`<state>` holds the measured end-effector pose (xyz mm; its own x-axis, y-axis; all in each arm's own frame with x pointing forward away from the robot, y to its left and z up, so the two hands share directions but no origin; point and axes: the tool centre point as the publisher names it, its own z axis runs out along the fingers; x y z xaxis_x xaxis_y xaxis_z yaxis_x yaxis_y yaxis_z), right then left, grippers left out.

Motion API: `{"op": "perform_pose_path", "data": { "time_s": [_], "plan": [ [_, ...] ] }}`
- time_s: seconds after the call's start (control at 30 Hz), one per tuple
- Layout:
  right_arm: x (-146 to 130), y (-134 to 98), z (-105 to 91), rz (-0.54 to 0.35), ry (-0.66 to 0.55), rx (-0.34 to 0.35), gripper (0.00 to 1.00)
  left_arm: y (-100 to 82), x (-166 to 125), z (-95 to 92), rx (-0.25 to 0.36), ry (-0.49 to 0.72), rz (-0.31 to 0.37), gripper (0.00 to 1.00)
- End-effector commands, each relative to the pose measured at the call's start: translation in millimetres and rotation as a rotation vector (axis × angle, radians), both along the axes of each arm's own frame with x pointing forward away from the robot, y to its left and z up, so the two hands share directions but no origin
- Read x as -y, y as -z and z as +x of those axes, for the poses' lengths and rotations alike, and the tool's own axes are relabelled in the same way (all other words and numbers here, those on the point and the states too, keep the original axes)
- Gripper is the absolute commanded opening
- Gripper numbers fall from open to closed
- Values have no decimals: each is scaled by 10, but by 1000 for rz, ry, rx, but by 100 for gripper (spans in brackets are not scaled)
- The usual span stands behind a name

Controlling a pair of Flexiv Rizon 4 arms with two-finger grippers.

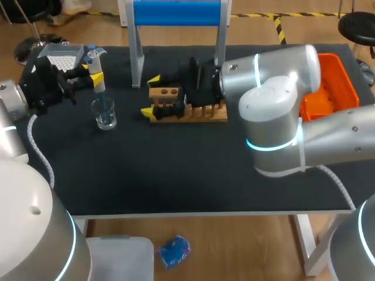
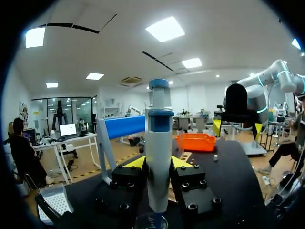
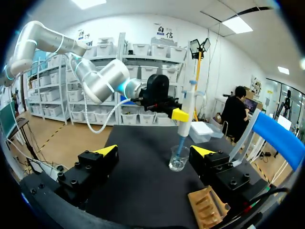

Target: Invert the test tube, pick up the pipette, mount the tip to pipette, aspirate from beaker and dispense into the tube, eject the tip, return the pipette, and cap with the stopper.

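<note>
Left gripper comes in level, clamped on the upright pipette, whose tip is down in the beaker. The two-sided pinch only really shows in the left wrist view. Right gripper sits wide open at the wooden rack.

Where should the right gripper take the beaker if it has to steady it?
Probably the side wall, mid-height, coming in level from the right. The beaker stands upright and round; the pipette in the left gripper dips in from above, blocking the rim and left side.
</note>
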<state>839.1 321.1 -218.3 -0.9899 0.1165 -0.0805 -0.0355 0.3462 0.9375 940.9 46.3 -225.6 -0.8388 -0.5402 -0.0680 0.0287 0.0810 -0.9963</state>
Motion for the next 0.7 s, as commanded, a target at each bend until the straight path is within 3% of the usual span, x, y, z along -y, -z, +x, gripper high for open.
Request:
{"op": "perform_pose_path", "data": {
  "time_s": [0.03,0.47,0.5,0.53,0.57,0.7],
  "plan": [
    [324,-309,103,-52,-254,-91,100,5,13,0,3,-5,0,0],
    [44,-707,504,-53,-330,-76,100,5,13,0,3,-5,0,0],
    [6,-721,521,-56,-343,-79,50,5,13,0,3,-5,0,0],
    [-29,-730,535,-59,-346,-78,29,5,13,0,3,-5,0,0],
    [-65,-736,550,-63,-352,-79,0,5,13,0,3,-5,0,0],
    [-208,-776,614,-59,-359,-75,0,5,13,0,3,-5,0,0]
  ]
}}
